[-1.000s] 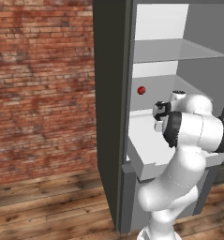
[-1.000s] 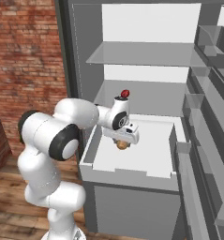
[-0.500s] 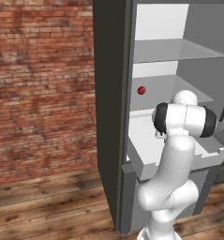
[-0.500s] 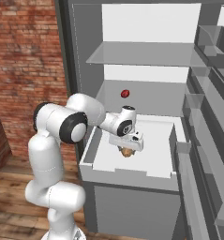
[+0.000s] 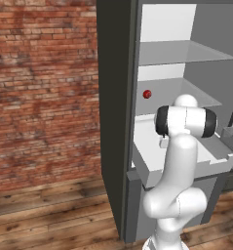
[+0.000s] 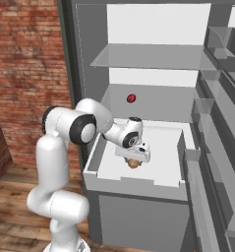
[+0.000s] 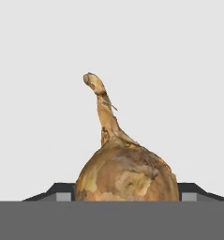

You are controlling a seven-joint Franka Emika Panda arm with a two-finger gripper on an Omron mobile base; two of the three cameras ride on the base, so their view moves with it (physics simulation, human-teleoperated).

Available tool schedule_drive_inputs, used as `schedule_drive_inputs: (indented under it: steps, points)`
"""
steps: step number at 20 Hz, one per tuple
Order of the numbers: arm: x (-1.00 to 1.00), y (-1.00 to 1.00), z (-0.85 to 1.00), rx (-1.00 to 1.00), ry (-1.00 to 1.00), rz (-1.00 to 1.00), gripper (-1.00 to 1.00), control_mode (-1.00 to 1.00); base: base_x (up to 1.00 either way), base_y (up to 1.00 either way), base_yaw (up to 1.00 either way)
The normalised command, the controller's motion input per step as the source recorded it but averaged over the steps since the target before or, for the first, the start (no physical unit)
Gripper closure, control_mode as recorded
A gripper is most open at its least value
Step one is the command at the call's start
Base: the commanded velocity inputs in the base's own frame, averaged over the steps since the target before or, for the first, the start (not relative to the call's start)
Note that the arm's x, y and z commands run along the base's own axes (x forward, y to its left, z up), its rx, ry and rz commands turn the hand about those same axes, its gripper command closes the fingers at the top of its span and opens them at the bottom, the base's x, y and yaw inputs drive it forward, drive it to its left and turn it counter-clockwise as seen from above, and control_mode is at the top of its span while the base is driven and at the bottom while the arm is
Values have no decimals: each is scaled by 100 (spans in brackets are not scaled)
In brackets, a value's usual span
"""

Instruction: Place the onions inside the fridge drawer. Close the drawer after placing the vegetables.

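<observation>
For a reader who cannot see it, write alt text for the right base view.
A white robot arm reaches into the open fridge and holds a golden-brown onion in its gripper over the pulled-out fridge drawer. A small red ball sits on the shelf behind.

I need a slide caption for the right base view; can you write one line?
Tool holds an onion over the open fridge drawer, small red ball on the shelf behind.
</observation>
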Motion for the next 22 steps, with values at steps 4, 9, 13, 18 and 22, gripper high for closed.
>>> schedule_drive_inputs:
  steps: [4, 9, 13, 18, 22]
  points:
    - [16, 0, -34, 0, 0, 3, 100, -100, 0, 0, 0]
    - [7, 0, -39, 1, 0, 4, 100, -100, 0, 0, 0]
    - [0, 0, -41, 1, 0, 6, 100, -100, 0, 0, 0]
    - [-15, 0, -20, 0, 0, 5, 100, -100, 0, 0, 0]
    - [-56, 0, -7, 0, 0, 1, 100, -100, 0, 0, 0]
